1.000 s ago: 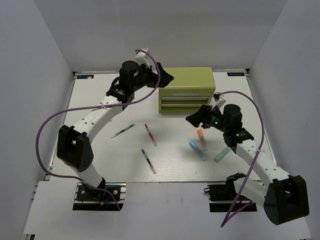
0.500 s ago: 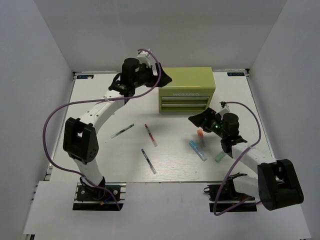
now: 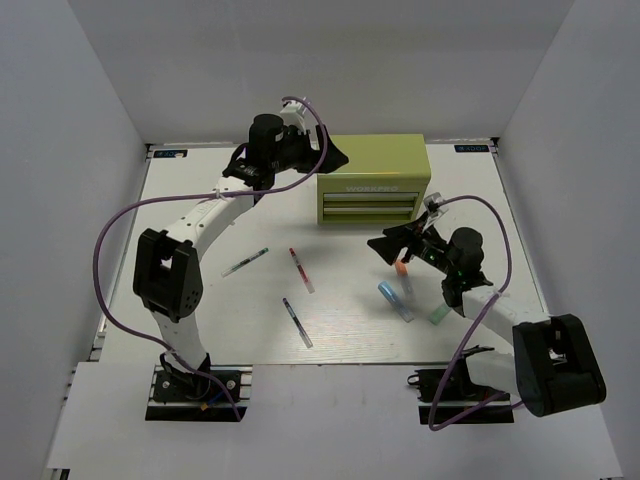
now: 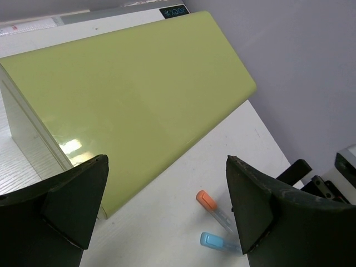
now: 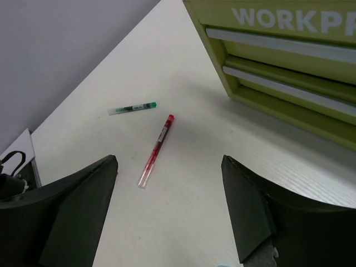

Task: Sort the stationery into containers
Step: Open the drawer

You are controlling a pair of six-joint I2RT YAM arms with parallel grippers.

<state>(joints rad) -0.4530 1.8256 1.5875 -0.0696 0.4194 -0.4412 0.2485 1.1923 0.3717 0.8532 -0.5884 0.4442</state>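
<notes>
The olive tool chest (image 3: 375, 180) stands at the back, both drawers shut. My left gripper (image 3: 335, 155) is open and empty, held above the chest's left end; its wrist view shows the chest top (image 4: 128, 105), an orange-capped marker (image 4: 214, 208) and a blue marker (image 4: 214, 242) between its fingers (image 4: 167, 167). My right gripper (image 3: 385, 245) is open and empty in front of the chest, above the orange marker (image 3: 403, 275) and the blue marker (image 3: 394, 300). Its wrist view (image 5: 169, 161) shows the red pen (image 5: 156, 150), the green-tipped pen (image 5: 132, 108) and the drawers (image 5: 289, 61).
On the white table lie a green-tipped pen (image 3: 245, 262), a red pen (image 3: 301, 270), a purple-tipped pen (image 3: 297, 322) and a pale green stick (image 3: 444, 308). Grey walls close in the table on three sides.
My right arm has folded inward and its gripper has shifted a little left and down. My left arm has drawn its elbow in, with its gripper staying over the chest's left end.
</notes>
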